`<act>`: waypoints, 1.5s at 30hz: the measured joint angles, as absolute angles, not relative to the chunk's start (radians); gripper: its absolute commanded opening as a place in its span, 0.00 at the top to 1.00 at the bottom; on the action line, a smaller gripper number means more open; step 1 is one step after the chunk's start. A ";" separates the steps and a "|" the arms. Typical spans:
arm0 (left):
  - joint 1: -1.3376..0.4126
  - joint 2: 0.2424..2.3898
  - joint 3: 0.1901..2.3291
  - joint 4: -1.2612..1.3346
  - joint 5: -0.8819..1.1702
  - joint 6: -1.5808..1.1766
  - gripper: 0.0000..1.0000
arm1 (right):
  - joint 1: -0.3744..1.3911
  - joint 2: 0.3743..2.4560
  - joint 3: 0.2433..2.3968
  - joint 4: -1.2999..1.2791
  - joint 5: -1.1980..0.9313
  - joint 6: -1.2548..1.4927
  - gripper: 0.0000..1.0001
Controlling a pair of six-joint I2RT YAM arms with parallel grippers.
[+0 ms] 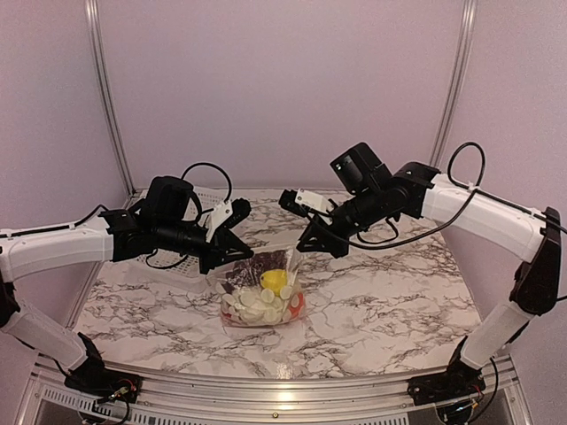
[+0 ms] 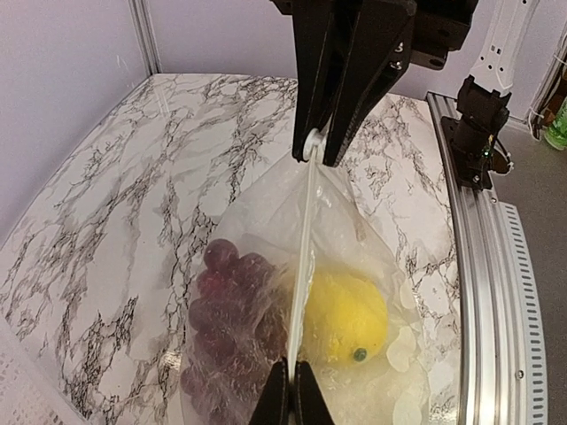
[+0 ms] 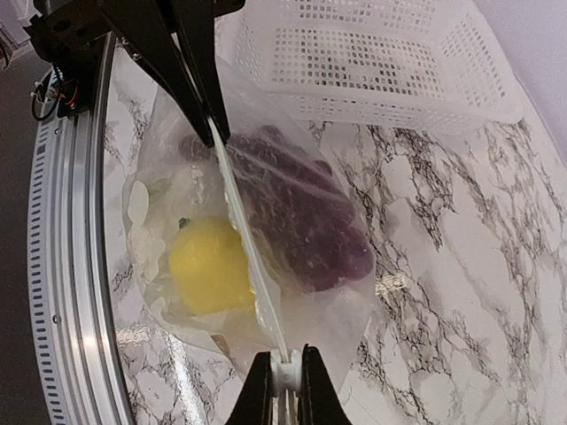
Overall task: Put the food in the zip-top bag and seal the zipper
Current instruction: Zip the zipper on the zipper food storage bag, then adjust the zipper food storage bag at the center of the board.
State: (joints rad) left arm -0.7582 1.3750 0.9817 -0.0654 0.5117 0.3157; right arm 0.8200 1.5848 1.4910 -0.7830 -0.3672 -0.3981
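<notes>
left gripper (image 2: 291,391): jaws narrow, pinching one end of thin pale zipper strip (image 2: 306,257). clear crinkly plastic zip-top bag (image 1: 261,297) at centre of white marble-pattern table (image 1: 399,301), btw both arms, mouth edge held up. inside: dark purple grape bunch (image 2: 226,301), yellow round piece (image 2: 345,319), white pieces (image 1: 251,306). right gripper (image 3: 285,379): jaws narrow, pinching opposite end of strip. white perforated plastic basket (image 3: 381,62) behind bag.
</notes>
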 measured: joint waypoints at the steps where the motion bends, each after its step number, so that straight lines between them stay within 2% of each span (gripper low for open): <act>1: -0.758 1.375 0.982 -0.065 0.511 0.319 1.00 | 0.818 1.579 1.487 -0.783 -0.364 -0.399 0.94; 17: -0.755 1.375 0.982 -0.073 0.504 0.327 1.00 | 0.814 1.527 1.441 -0.784 -0.303 -0.423 0.89; 26: -0.743 1.375 0.982 -0.084 0.494 0.321 1.00 | 0.795 1.512 1.441 -0.803 -0.278 -0.421 0.69; 33: -0.743 1.394 1.000 -0.064 0.488 0.278 1.00 | 0.761 1.513 1.491 -0.798 -0.299 -0.392 0.57; 37: -0.743 1.488 1.088 -0.041 0.463 0.252 1.00 | 0.691 1.514 1.561 -0.749 -0.256 -0.305 0.56; 45: -0.726 1.714 1.401 -0.002 0.456 0.275 1.00 | 0.583 1.569 1.692 -0.668 -0.128 -0.147 0.53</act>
State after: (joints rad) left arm -0.7261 1.7138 1.4010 -0.0021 0.4564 0.2749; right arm 0.5831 1.5692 1.6917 -0.6682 -0.1280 -0.1474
